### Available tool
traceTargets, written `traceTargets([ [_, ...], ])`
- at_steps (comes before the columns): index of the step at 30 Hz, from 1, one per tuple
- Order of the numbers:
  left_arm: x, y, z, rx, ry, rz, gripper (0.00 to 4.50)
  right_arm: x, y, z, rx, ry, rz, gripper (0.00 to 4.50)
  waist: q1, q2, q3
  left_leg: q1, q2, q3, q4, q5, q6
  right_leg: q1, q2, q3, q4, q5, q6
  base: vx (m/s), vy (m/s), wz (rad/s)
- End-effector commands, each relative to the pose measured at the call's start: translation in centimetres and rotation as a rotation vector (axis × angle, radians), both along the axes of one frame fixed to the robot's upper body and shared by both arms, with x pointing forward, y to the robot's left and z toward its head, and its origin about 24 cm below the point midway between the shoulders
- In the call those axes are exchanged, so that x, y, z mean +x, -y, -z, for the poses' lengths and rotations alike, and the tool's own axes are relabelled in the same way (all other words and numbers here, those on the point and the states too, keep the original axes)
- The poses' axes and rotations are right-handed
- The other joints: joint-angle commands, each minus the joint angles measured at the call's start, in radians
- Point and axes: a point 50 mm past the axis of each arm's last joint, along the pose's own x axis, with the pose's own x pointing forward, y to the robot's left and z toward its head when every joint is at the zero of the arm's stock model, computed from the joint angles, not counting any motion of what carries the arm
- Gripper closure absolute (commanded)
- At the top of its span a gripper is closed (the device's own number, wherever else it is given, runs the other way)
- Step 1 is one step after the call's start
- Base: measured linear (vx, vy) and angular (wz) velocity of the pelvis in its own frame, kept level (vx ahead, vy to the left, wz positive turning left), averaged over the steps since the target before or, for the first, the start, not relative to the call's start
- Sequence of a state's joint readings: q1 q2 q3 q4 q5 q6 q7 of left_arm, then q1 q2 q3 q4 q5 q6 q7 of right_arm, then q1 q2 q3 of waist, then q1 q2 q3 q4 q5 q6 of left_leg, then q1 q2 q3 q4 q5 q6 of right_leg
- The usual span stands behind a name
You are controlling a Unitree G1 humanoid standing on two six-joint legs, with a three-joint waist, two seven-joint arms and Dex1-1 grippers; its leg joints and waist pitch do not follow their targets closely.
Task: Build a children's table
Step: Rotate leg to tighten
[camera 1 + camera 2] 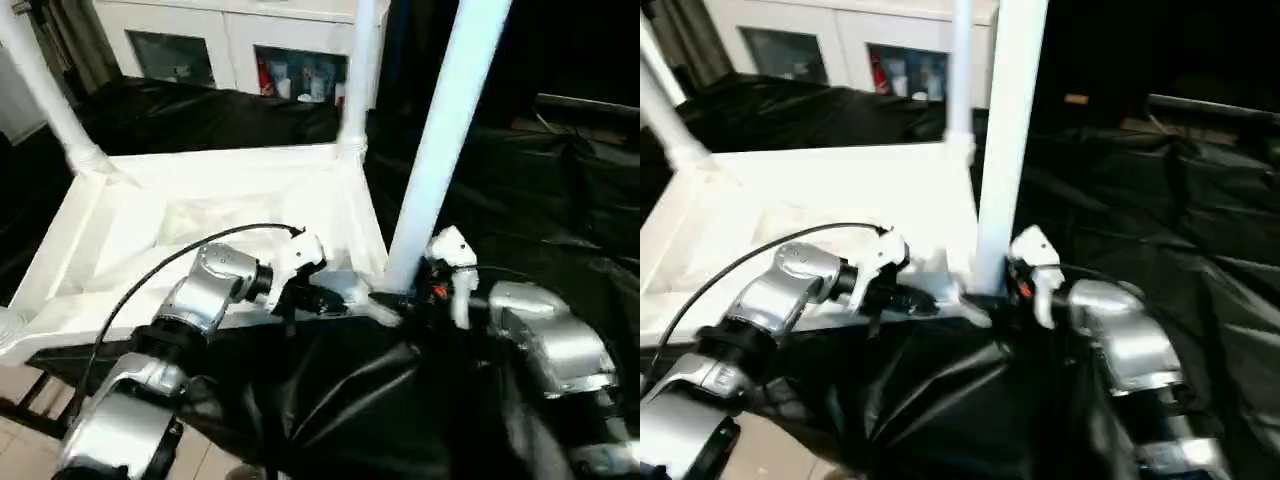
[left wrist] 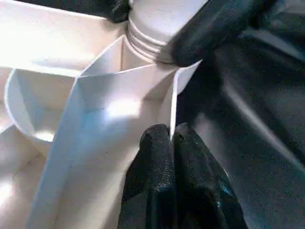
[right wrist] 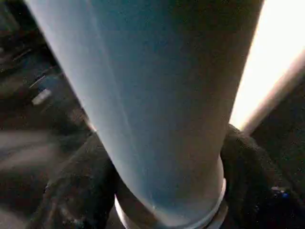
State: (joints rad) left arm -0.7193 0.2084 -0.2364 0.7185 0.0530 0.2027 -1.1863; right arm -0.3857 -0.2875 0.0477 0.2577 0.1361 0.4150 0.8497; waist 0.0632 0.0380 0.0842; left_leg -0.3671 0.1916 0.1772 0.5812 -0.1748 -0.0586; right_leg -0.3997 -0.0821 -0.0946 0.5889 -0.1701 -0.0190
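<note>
left end effector (image 2: 172, 143): pinching tabletop rim (image 2: 172, 102) | right end effector (image 3: 157, 181): fingers astride near leg (image 1: 440, 140), low

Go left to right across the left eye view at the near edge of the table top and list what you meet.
Left forearm → left claw on the table top's near rim → near-corner leg, standing up from its socket → right claw around that leg's base → right forearm.

We see a white table top (image 1: 215, 215) with white tube legs (image 1: 445, 140), black sheeting (image 1: 530, 200) under it, silver forearms (image 1: 545, 345) ending in black fingers (image 2: 167, 176), and white cabinets (image 1: 230, 35) behind.
</note>
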Motion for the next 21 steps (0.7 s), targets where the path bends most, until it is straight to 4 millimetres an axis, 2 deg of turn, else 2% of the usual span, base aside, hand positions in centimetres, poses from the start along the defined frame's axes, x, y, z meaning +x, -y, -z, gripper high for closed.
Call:
traceTargets([
  [1,0.6,4.0,-1.7,-0.075,0.067,-0.019,4.50,-0.2,-3.7,1.7,0.026,-0.069,-0.001,1.85,-0.005,-0.015,-0.067,0.011,0.035,-0.015,-0.069,-0.228,0.038,0.048,-0.072,0.050,-0.090,-0.391,-0.183,0.000,0.000,0.00],
  [2,0.8,4.2,-1.7,-0.076,0.069,-0.040,4.50,0.0,-3.7,1.8,0.023,-0.070,0.041,1.85,-0.008,-0.015,-0.063,0.014,0.036,-0.015,-0.070,-0.249,0.033,0.044,-0.072,0.051,-0.094,-0.407,-0.176,0.000,0.000,0.00],
  [3,1.0,4.5,-1.8,-0.077,0.071,-0.062,4.50,0.3,-3.8,2.0,0.019,-0.072,0.085,1.85,-0.010,-0.014,-0.063,0.013,0.036,-0.016,-0.070,-0.252,0.032,0.046,-0.072,0.051,-0.093,-0.409,-0.173,0.000,0.000,0.00],
  [4,1.4,5.4,-2.0,-0.085,0.077,-0.113,4.50,1.1,-4.0,2.5,0.010,-0.091,0.235,1.85,-0.018,-0.012,-0.062,0.013,0.034,-0.016,-0.071,-0.269,0.025,0.042,-0.072,0.052,-0.095,-0.418,-0.173,0.000,0.000,0.00],
  [5,1.6,5.8,-2.1,-0.088,0.081,-0.145,4.50,1.4,-4.3,2.5,0.027,-0.105,0.294,1.85,-0.020,-0.011,-0.063,0.014,0.032,-0.017,-0.070,-0.272,0.020,0.043,-0.071,0.050,-0.095,-0.422,-0.171,0.000,0.000,0.00],
  [6,1.6,5.8,-2.1,-0.088,0.081,-0.145,4.50,1.4,-4.3,2.5,0.027,-0.105,0.294,1.85,-0.021,-0.013,-0.066,0.013,0.031,-0.018,-0.070,-0.265,0.022,0.046,-0.072,0.050,-0.094,-0.409,-0.170,0.000,0.000,0.00],
  [7,1.9,6.6,-2.5,-0.102,0.096,-0.185,4.50,1.9,-5.2,2.4,0.058,-0.106,0.336,1.85,-0.022,-0.008,-0.065,0.011,0.030,-0.015,-0.068,-0.253,0.033,0.044,-0.072,0.053,-0.094,-0.372,-0.176,0.000,0.000,0.00],
  [9,2.0,6.8,-2.6,-0.107,0.104,-0.196,4.50,2.0,-5.5,2.2,0.064,-0.099,0.337,1.85,-0.024,-0.012,-0.068,0.008,0.031,-0.016,-0.068,-0.241,0.039,0.049,-0.071,0.052,-0.090,-0.339,-0.184,0.000,0.000,0.00],
  [10,2.0,7.0,-2.8,-0.116,0.109,-0.192,4.50,2.0,-6.2,1.9,0.085,-0.085,0.302,1.29,-0.025,-0.011,-0.070,0.006,0.031,-0.014,-0.066,-0.213,0.055,0.051,-0.069,0.053,-0.084,-0.274,-0.201,0.000,0.000,0.00],
  [12,2.0,7.2,-2.9,-0.125,0.117,-0.183,4.50,1.8,-7.0,1.5,0.129,-0.079,0.254,1.29,-0.023,-0.014,-0.072,0.004,0.029,-0.012,-0.063,-0.183,0.074,0.055,-0.071,0.054,-0.080,-0.229,-0.215,0.000,0.000,0.00],
  [13,2.0,7.3,-2.9,-0.127,0.116,-0.176,4.50,1.8,-7.2,1.4,0.140,-0.078,0.233,1.06,-0.023,-0.013,-0.072,0.004,0.030,-0.011,-0.062,-0.177,0.079,0.055,-0.071,0.054,-0.079,-0.223,-0.218,0.000,0.000,0.00],
  [15,1.9,7.2,-2.8,-0.127,0.118,-0.154,4.50,1.6,-7.2,1.2,0.124,-0.059,0.200,0.96,-0.021,-0.014,-0.073,0.003,0.030,-0.011,-0.062,-0.163,0.092,0.057,-0.072,0.053,-0.078,-0.221,-0.221,0.000,0.000,0.00],
  [17,1.5,6.8,-2.6,-0.132,0.106,-0.107,4.50,1.3,-6.7,1.1,0.074,-0.019,0.116,0.75,-0.021,-0.015,-0.072,0.003,0.031,-0.011,-0.062,-0.164,0.097,0.057,-0.072,0.052,-0.078,-0.228,-0.220,0.000,0.000,0.00],
  [19,1.4,6.7,-2.6,-0.134,0.104,-0.093,4.50,1.2,-6.6,1.1,0.059,-0.008,0.093,0.75,-0.020,-0.014,-0.073,0.002,0.032,-0.011,-0.061,-0.153,0.103,0.059,-0.071,0.053,-0.076,-0.212,-0.224,0.000,0.000,0.00],
  [20,0.9,6.0,-2.3,-0.134,0.093,-0.023,4.50,0.6,-5.7,0.7,0.045,0.013,-0.017,0.75,-0.018,-0.015,-0.074,0.001,0.032,-0.012,-0.060,-0.149,0.108,0.061,-0.071,0.051,-0.075,-0.202,-0.227,0.000,0.000,0.00],
  [21,0.9,6.0,-2.3,-0.134,0.093,-0.023,4.50,0.6,-5.7,0.7,0.045,0.013,-0.017,0.75,-0.016,-0.016,-0.074,0.001,0.033,-0.012,-0.061,-0.148,0.112,0.064,-0.071,0.051,-0.074,-0.193,-0.228,0.000,0.000,0.00],
])
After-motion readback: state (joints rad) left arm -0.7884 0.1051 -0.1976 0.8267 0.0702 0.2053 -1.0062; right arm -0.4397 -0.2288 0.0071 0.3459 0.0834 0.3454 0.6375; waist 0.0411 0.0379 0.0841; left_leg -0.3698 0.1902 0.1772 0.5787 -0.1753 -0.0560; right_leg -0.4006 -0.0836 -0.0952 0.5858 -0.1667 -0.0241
